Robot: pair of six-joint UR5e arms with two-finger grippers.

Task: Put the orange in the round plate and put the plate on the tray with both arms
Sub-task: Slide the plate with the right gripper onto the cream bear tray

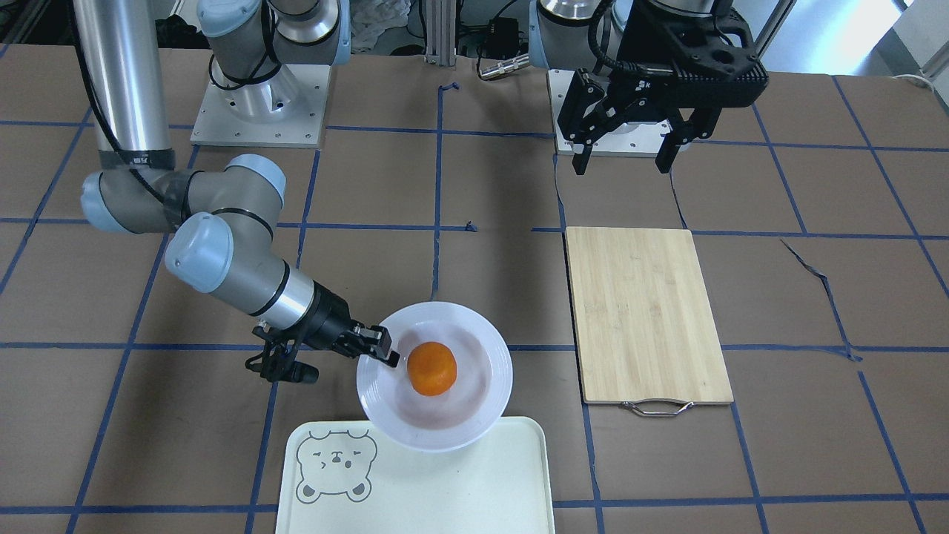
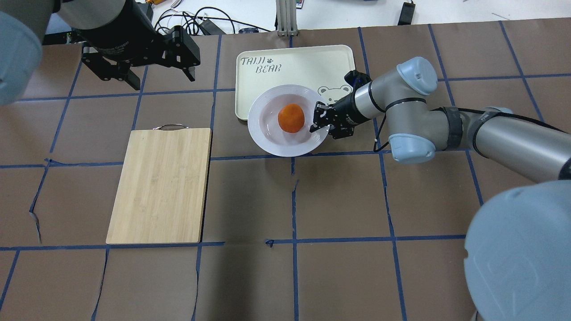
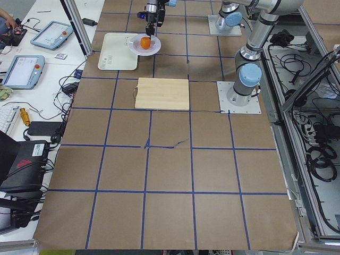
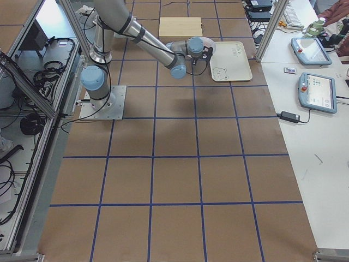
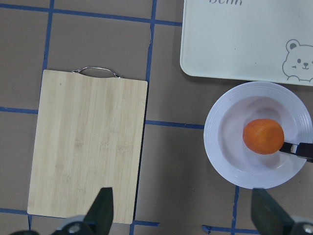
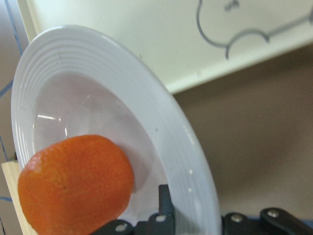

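Observation:
The orange (image 1: 431,368) (image 2: 291,118) (image 5: 263,136) (image 6: 76,183) lies in the middle of the round plate (image 1: 489,415) (image 2: 267,142) (image 5: 220,156) (image 6: 161,112). My right gripper (image 1: 385,352) (image 2: 319,122) is shut on the plate's rim, one finger (image 6: 166,210) inside beside the fruit. In the overhead view the plate's far edge overlaps the near edge of the tray (image 1: 445,489) (image 2: 303,67) (image 5: 234,44). My left gripper (image 1: 621,165) (image 2: 163,80) (image 5: 185,215) hangs open and empty, high near its base, well away from the plate.
A bamboo cutting board (image 1: 649,315) (image 2: 160,183) (image 5: 88,147) with a metal handle lies flat beside the plate, under the left gripper's side. Brown table covering with blue tape lines surrounds everything. Operator desks with tablets line the far edge.

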